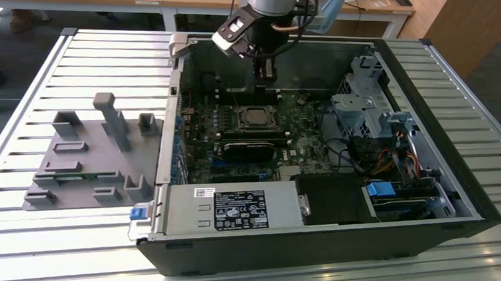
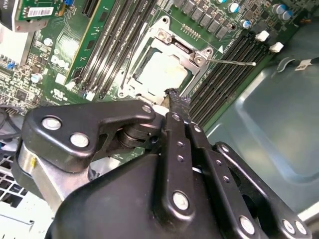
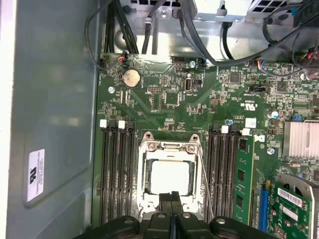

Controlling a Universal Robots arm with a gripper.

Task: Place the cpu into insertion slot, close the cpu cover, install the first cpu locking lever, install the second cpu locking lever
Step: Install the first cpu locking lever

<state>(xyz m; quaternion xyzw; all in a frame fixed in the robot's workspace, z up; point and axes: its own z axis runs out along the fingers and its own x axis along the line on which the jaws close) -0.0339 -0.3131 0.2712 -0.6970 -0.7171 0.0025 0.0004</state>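
Observation:
The cpu [image 3: 169, 177] lies flat in the insertion slot [image 1: 238, 119] on the green motherboard, its pale metal top showing in both wrist views. Around the chip lies the cpu cover [image 3: 168, 148], a silvery frame lowered flat. One thin locking lever [image 2: 234, 62] sticks out sideways over the black memory slots. A second thin rod [image 2: 127, 59] runs along the opposite side of the socket. My gripper [image 3: 172, 198] hovers just above one edge of the socket, fingers shut together with nothing between them. In the exterior view the gripper [image 1: 267, 85] hangs over the socket's far side, deep inside the case.
The open computer case [image 1: 449, 185] surrounds the board, with a drive cage [image 1: 360, 110], cables and a power supply [image 1: 231, 212] along its near side. Black memory slots [image 3: 117, 169] flank the socket. A grey fixture plate [image 1: 83, 166] lies on the slatted table at the exterior view's left.

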